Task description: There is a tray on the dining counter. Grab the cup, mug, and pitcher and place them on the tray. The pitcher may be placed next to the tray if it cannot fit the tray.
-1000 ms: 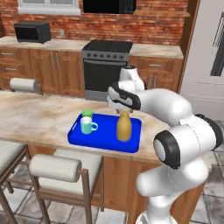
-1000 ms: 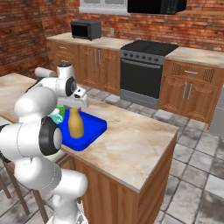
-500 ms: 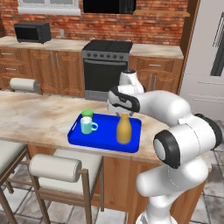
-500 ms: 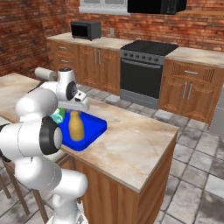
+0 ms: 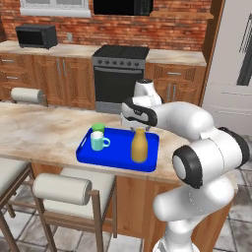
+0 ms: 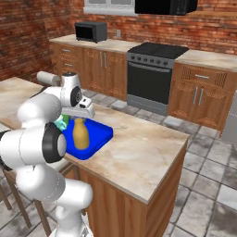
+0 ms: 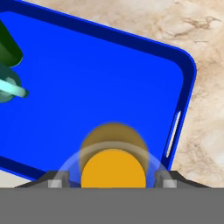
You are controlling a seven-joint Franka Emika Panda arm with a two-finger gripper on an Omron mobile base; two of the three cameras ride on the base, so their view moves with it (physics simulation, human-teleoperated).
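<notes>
We saw the pitcher [image 5: 139,146] upright on the tray [image 5: 118,160] at frame centre, our jaws apart just above its neck, cup [image 5: 98,128] and mug [image 5: 99,142] left.

A red brick wall [image 5: 147,27] runs behind wooden cabinets [image 5: 44,81] with a pale worktop. A black stove [image 5: 117,74] stands between the cabinets, a black microwave [image 5: 36,35] sits on the worktop toward its left end, and another dark appliance [image 5: 122,6] hangs above the stove. The floor [image 6: 199,185] is grey stone tile. Padded stools [image 5: 64,189] stand at the counter's near edge.
</notes>
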